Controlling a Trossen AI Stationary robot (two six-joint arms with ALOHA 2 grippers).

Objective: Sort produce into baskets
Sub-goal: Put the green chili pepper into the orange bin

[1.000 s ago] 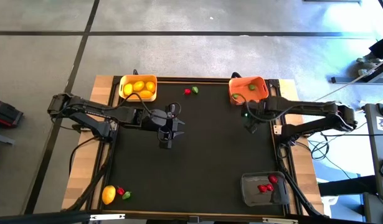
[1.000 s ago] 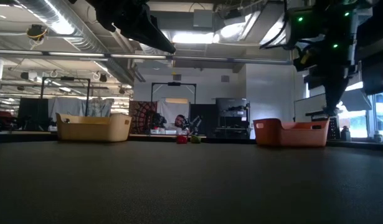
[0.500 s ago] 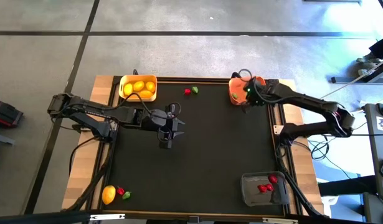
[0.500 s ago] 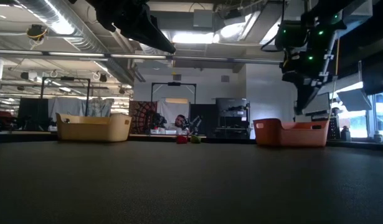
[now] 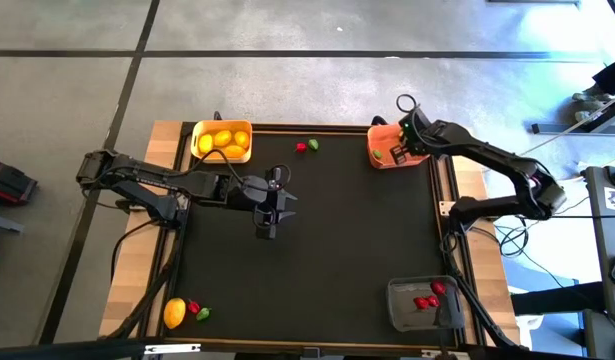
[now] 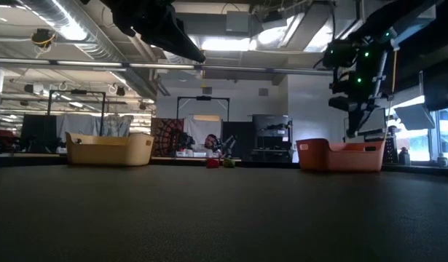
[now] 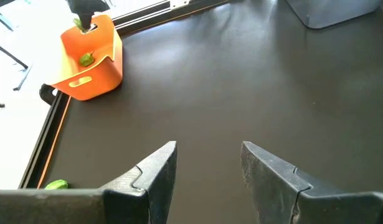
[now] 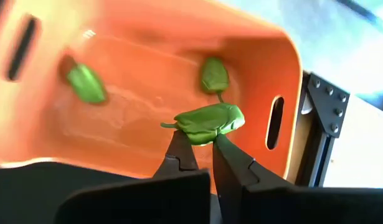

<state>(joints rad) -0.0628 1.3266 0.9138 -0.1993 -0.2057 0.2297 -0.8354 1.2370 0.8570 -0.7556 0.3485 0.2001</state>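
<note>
While held: orange-red basket (image 8: 147, 93), two greens (image 8: 85, 84).

black table mat (image 5: 327, 250), wooden table edge (image 5: 167, 135), grey floor (image 5: 287, 80)

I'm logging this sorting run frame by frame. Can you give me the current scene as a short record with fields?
right gripper: over the orange basket, shut on a green piece
orange basket contents: two green pieces
left gripper: open, empty, above mid table
yellow basket: holds lemons
grey basket: holds red pieces
loose, far edge: one red, one green
loose, near left corner: lemon, red, green
</note>
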